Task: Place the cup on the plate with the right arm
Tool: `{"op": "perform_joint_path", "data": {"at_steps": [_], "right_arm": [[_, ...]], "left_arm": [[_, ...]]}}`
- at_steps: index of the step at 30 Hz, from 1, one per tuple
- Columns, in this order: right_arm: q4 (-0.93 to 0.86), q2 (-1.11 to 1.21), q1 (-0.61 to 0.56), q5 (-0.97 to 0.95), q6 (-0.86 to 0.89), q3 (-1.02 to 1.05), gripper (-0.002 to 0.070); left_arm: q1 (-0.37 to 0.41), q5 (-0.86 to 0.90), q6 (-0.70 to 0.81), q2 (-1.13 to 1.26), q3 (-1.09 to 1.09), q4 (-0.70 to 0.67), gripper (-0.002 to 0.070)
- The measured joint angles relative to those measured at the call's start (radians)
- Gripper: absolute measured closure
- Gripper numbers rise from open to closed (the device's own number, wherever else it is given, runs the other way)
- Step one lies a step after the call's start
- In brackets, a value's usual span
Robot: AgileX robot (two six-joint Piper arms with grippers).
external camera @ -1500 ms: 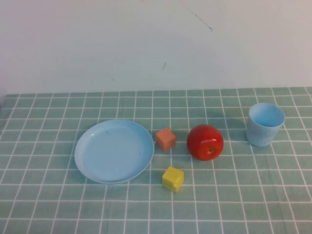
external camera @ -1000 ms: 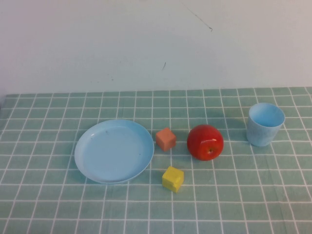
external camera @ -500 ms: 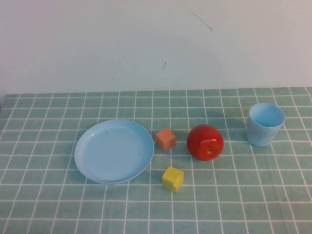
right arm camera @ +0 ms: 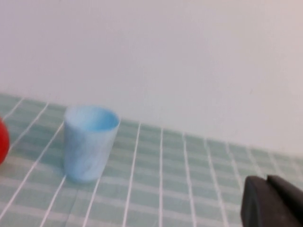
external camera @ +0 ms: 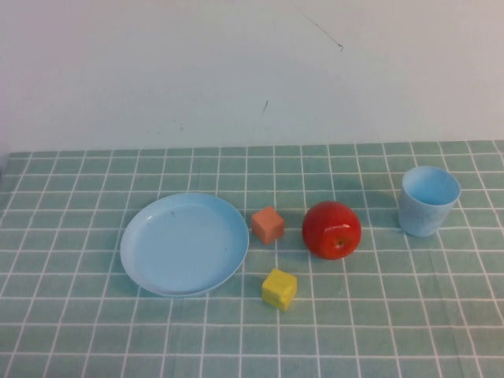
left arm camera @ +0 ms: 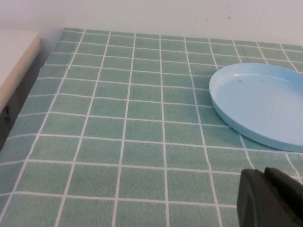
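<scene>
Both of my pincers are sitting outside the high view. Right gripper (right arm camera: 274,201) is showing only as a dark tip at the edge of my right wrist view, and its two black fingers are lying pressed together with just a thin seam between them, pinching nothing. From that wrist camera the cup (right arm camera: 90,142) is standing upright and well apart from the tip, with bare checked cloth lying between us.

Left gripper (left arm camera: 271,198) is showing the same way in my left wrist view, its fingers pressed together and empty, hanging over the green checked tablecloth (left arm camera: 118,132) near the plate's (left arm camera: 265,101) rim.

In the high view the cup (external camera: 428,201) is standing at about three o'clock on the cloth, mouth up, alone. The plate (external camera: 184,244) is lying at about nine o'clock, well apart from the cup. Between them a red apple (external camera: 331,229) is sitting, with an orange cube (external camera: 268,225) just beside the plate's rim and a yellow cube (external camera: 279,289) toward six o'clock.
</scene>
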Motion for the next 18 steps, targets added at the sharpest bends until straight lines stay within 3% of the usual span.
{"op": "perform_joint_path", "data": {"at_steps": [9, 18], "right_arm": [[0.025, 0.000, 0.000, -0.524, 0.002, 0.000, 0.0679], [0.046, 0.000, 0.000, -0.917, 0.004, 0.000, 0.0679]], "left_arm": [[0.000, 0.000, 0.000, 0.000, 0.000, 0.000, 0.0678], [0.000, 0.000, -0.002, 0.000, 0.000, 0.000, 0.0678]]}}
